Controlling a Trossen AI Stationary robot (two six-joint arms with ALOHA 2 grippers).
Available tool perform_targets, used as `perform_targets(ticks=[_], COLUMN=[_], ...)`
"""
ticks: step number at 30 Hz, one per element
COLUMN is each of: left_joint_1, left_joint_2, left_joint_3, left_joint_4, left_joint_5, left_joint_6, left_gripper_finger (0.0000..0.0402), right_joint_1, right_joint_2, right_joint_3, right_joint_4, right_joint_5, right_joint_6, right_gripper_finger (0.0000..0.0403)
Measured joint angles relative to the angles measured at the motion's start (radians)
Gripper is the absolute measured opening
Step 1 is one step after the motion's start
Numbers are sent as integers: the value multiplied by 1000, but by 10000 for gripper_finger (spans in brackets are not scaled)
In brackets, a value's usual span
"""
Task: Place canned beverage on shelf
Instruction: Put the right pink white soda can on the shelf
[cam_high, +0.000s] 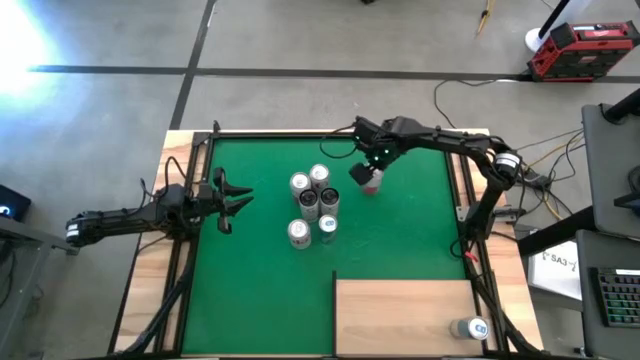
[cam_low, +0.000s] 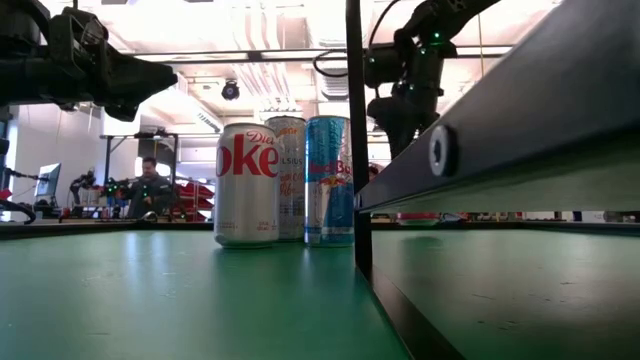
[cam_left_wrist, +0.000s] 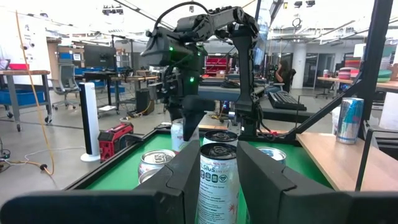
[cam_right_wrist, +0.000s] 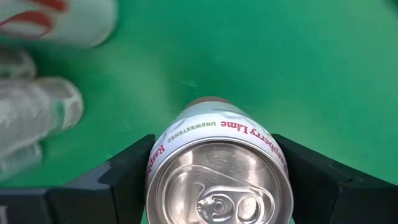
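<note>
A white canned beverage (cam_right_wrist: 217, 168) marked "Raspberry Lime" stands between the fingers of my right gripper (cam_right_wrist: 214, 165), which is shut on it over the green mat's far middle (cam_high: 372, 180). Several more cans (cam_high: 313, 205) stand grouped mid-mat, among them a Diet Coke can (cam_low: 247, 185). The shelf (cam_high: 400, 315) is a pale plywood panel at the near right, and one can (cam_high: 470, 328) stands on it. My left gripper (cam_high: 235, 200) hovers mostly shut at the mat's left side, level, pointing at the group. My right gripper pinches the can's upper wall just under the rim (cam_right_wrist: 158, 155) between its two fingers (cam_right_wrist: 127, 165), one on each side. The fingers come steeply from above. The can leans a little, top up; whether its base is off the mat, I cannot tell.
Black rails (cam_high: 190, 250) and wooden table edges frame the green mat (cam_high: 420, 230). The shelf's dark raised edge (cam_low: 360, 150) stands between the can group and the near right. Bare mat lies right of the held can. A person (cam_low: 150, 185) sits in the room beyond.
</note>
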Motion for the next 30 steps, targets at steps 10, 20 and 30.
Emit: perform_targets(ticks=[10,20,30], left_joint_1=[0,0,0], left_joint_2=[0,0,0], left_joint_3=[0,0,0], left_joint_4=[0,0,0], left_joint_5=[0,0,0], left_joint_6=[0,0,0], left_gripper_finger=[88,88,88], right_joint_1=[6,32,32], right_joint_2=[0,0,1], right_joint_3=[0,-40,-47], right_joint_4=[60,61,54], right_joint_5=[-57,-78,-108], right_joint_6=[-400,-745,-965], right_gripper_finger=[305,306,307])
